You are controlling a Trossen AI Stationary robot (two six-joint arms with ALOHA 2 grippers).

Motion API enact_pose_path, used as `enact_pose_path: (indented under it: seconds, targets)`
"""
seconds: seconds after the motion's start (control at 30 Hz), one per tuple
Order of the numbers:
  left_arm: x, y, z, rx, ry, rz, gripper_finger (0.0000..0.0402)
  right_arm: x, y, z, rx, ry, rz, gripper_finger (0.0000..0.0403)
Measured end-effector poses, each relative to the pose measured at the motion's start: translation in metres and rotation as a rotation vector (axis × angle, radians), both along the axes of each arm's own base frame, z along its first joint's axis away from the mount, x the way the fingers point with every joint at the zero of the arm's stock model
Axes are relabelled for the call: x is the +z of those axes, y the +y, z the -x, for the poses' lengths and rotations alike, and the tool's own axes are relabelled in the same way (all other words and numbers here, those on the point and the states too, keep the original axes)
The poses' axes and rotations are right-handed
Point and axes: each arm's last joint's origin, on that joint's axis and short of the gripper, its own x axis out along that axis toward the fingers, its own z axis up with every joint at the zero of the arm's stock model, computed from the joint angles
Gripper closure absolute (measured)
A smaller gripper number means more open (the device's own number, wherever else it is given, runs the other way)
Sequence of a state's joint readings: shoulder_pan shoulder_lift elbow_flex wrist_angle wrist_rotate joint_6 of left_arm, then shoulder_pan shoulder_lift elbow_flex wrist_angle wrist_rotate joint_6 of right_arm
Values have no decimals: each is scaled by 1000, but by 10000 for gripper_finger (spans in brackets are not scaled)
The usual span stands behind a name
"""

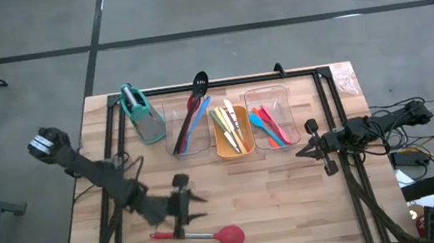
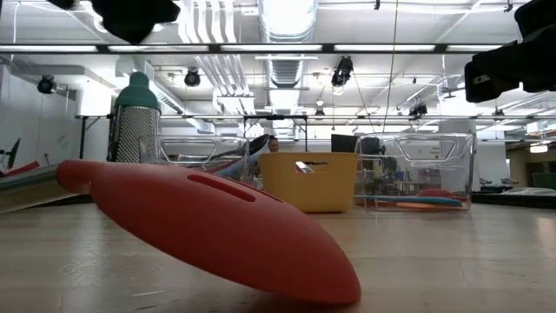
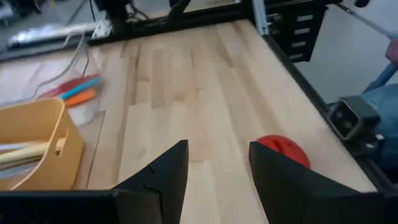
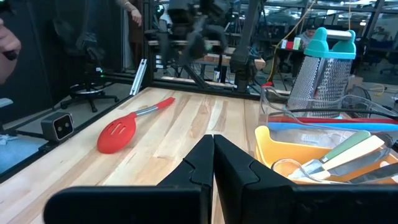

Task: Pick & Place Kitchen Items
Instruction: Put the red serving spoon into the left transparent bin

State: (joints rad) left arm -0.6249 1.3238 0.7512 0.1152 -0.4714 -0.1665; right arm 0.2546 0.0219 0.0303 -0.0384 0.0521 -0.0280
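A red-headed spoon [image 1: 198, 235] with a metal shaft and a red handle end lies flat on the table near the front edge. Its head fills the foreground of the low view [image 2: 217, 226] and also shows in the right wrist view [image 4: 118, 134]. My left gripper [image 1: 201, 205] is open just to the far side of the spoon's shaft. In the left wrist view, the gripper [image 3: 217, 149] has bare table between its fingers, and the red head [image 3: 283, 149] lies beyond one finger. My right gripper [image 1: 301, 151] is shut and empty at the table's right, also seen in its wrist view [image 4: 213, 140].
At the back stand a teal-and-grey grater holder [image 1: 142, 114], a clear tray [image 1: 189, 129] with blue, red and black long utensils, an orange tray [image 1: 233, 134] with pale ones, and a clear tray [image 1: 271, 118] with small orange, pink and teal ones. Bare wood lies between the grippers.
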Motion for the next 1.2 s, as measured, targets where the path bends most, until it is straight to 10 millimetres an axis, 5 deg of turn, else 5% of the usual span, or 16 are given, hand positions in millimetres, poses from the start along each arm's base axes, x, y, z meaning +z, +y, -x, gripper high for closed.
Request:
enact_pose_path:
  seconds: [0.63, 1.2]
  targets:
    - [-56, -91, -10, -2, 140, 29, 225, 0, 0, 0, 0, 0, 1, 394]
    - [-88, -96, -6, 71, 259, 62, 225, 0, 0, 0, 0, 2, 1, 394]
